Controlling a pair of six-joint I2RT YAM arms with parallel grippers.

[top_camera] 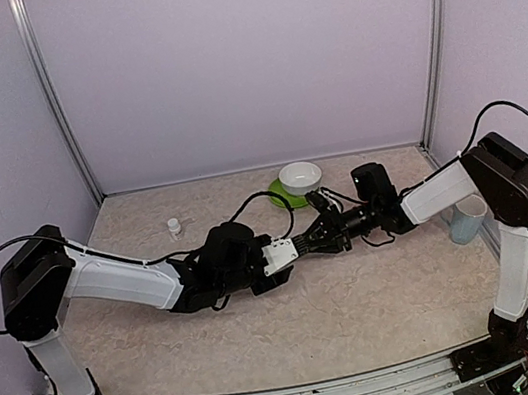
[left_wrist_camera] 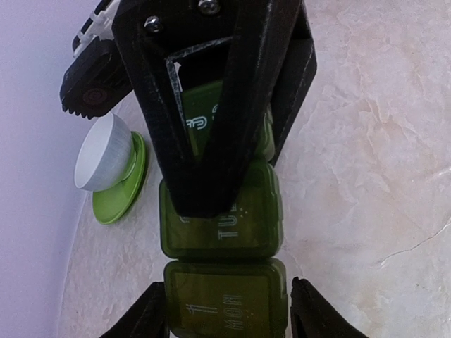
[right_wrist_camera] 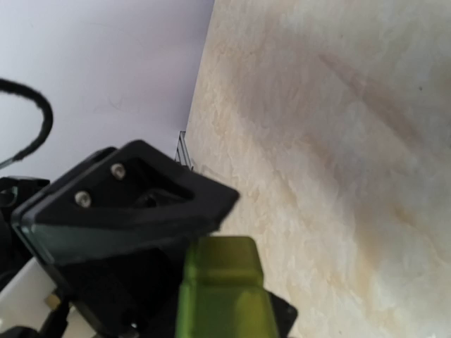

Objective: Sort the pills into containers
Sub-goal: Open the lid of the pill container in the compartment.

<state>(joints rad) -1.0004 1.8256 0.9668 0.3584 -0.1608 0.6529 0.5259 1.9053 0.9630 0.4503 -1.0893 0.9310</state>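
Observation:
The containers (left_wrist_camera: 222, 232), a dark green strip of joined lidded compartments marked MON and TUE, are held above the table. My right gripper (left_wrist_camera: 208, 201) reaches in from the right and is shut on the strip at the TUE compartment. In the right wrist view the strip (right_wrist_camera: 220, 289) sticks out from between its jaws. My left gripper (left_wrist_camera: 227, 310) is open around the MON compartment. Its left finger (left_wrist_camera: 144, 317) lies against that compartment and the other finger (left_wrist_camera: 310, 313) stands a little off it. Seen from above, the left gripper (top_camera: 291, 248) and right gripper (top_camera: 315, 239) meet mid-table. No pills show.
A white bowl (top_camera: 300, 176) stands on a green saucer (top_camera: 280, 198) at the back of the table, just behind the grippers. A tiny white bottle (top_camera: 175, 227) is at the back left. A pale translucent cup (top_camera: 467, 217) stands by the right arm.

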